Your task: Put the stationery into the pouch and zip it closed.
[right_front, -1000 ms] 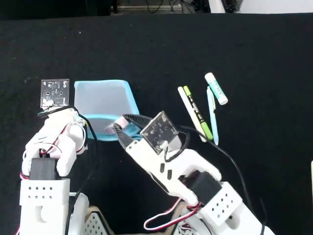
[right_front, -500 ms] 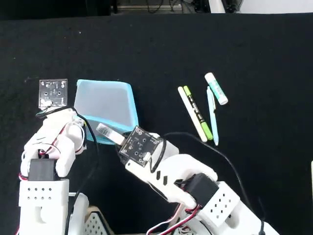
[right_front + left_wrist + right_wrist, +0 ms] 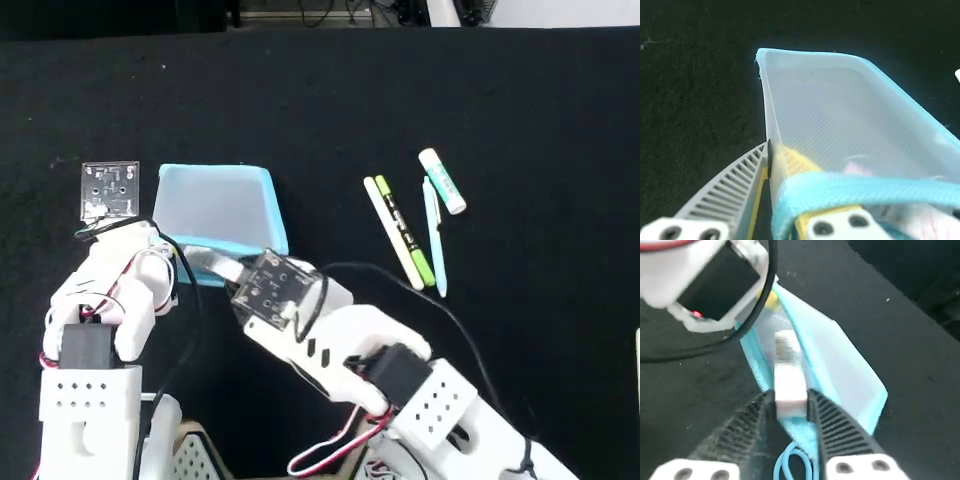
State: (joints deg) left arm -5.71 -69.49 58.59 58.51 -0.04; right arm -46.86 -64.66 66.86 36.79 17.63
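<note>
Left arm folded low over the table (image 3: 350,100), forearm pointing away from its base. At its tip the left end effector (image 3: 769,162), narrow, clamped on one corner of the pouch (image 3: 840,125) along the blue trim. Outside the wall a ribbed grey finger (image 3: 730,200), inside it a yellow one. From this grip the translucent pouch reaching away, with the wall standing up from the table. Something pale and pinkish inside, close to the clamped edge, too unclear to name.

Right arm stretched across from the other side, wrist turned toward the left arm. Narrow as well the right end effector (image 3: 789,402), pinching a small white block (image 3: 788,375) between two dark ribbed fingers. Sticking out forward past these fingertips, the block over the pouch's mouth, near the left arm's grip; touching the trim or not, impossible to tell. Just under the right fingers, a thin blue cord loop (image 3: 790,465).

Well off to the right of the right end effector, apart from the pouch, flat on the table: a white pen (image 3: 380,208) and a green highlighter (image 3: 424,268) side by side, a blue pen (image 3: 434,235) just beside them, and a short white-and-green glue stick (image 3: 441,180) near the blue pen's far end.
</note>
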